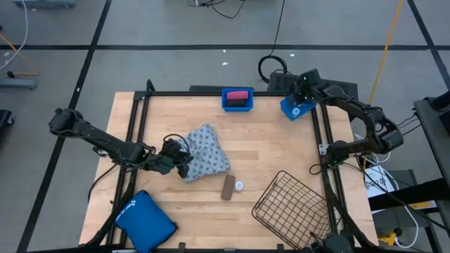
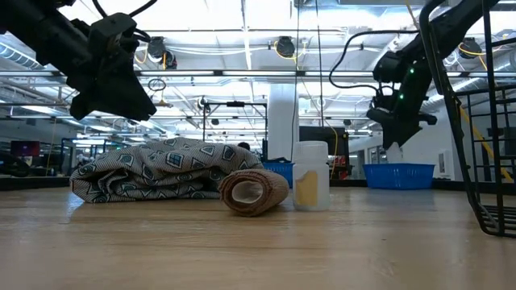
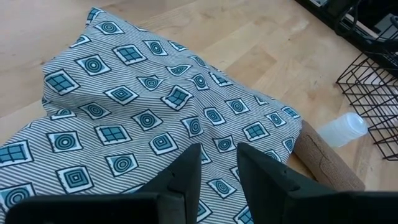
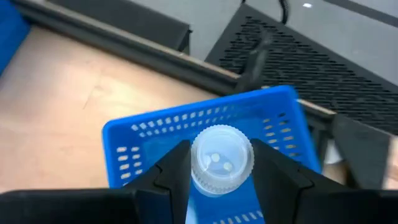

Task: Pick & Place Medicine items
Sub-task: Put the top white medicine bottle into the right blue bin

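My left gripper (image 1: pixel 179 159) (image 3: pixel 219 149) hovers open just above the grey-blue patterned soft pack (image 1: pixel 205 153) (image 3: pixel 143 106), which lies crumpled on the table's middle. A brown rolled bandage (image 1: pixel 228 187) (image 2: pixel 254 192) lies on its side beside the pack. Next to it a tiny white vial (image 1: pixel 240 185) (image 2: pixel 310 176) stands upright. My right gripper (image 1: pixel 297 105) (image 4: pixel 221 149) is at the far right corner, shut on another white vial (image 4: pixel 222 162) above a small blue basket (image 4: pixel 186 124) (image 2: pixel 399 174). A pink roll (image 1: pixel 238 94) lies in a blue bin (image 1: pixel 226 104) at the far edge. My right gripper pinches the vial between its two fingers, one on each side of its ribbed round cap (image 4: pixel 198 167), whose top faces the wrist camera. The fingers come from above, pointing down. The vial is lifted clear, over the blue basket.
A black wire basket (image 1: pixel 292 204) lies tipped at the near right. A large plain blue pouch (image 1: pixel 144 221) sits at the near left corner. A black frame (image 1: pixel 137 119) runs along the table's sides. Bare wood lies between the pack and the far bins.
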Controlling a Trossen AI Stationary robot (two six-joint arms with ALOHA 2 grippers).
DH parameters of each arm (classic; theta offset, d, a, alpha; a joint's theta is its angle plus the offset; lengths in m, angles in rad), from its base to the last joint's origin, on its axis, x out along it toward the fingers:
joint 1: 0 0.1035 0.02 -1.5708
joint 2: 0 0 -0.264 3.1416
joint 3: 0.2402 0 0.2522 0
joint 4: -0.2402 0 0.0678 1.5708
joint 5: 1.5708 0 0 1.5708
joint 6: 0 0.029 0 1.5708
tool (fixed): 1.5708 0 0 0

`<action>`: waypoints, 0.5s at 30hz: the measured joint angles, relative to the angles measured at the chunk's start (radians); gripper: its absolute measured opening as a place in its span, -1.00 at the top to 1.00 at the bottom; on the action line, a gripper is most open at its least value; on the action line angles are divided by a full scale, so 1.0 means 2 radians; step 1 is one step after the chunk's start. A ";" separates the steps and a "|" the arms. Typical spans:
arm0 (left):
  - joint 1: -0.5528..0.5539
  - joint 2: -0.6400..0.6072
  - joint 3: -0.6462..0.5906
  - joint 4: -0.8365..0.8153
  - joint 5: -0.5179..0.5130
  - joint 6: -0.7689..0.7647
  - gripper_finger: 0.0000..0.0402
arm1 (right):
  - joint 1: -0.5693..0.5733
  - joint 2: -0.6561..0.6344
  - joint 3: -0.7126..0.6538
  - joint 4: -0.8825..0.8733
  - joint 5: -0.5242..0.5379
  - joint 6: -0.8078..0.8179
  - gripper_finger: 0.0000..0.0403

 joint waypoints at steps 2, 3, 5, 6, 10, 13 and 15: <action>0.000 0.000 0.000 0.000 0.000 0.000 0.44 | 0.006 0.000 -0.012 0.010 -0.006 -0.002 0.35; 0.000 0.000 0.000 0.000 0.000 0.000 0.44 | 0.008 0.000 -0.018 0.017 -0.006 -0.005 0.35; 0.000 0.000 0.000 0.000 0.000 0.000 0.44 | 0.013 0.000 -0.028 0.033 -0.006 -0.015 0.35; 0.000 0.000 0.000 0.000 0.000 0.000 0.44 | 0.015 0.000 -0.033 0.036 -0.006 -0.020 0.35; 0.000 0.000 0.000 0.000 0.000 0.000 0.44 | 0.020 0.000 -0.040 0.044 -0.006 -0.032 0.34; 0.000 0.000 0.000 0.000 0.000 0.000 0.44 | 0.021 0.000 -0.040 0.045 -0.006 -0.039 0.29; 0.000 0.000 0.000 0.000 0.000 0.000 0.44 | 0.021 0.000 -0.040 0.045 -0.006 -0.040 0.26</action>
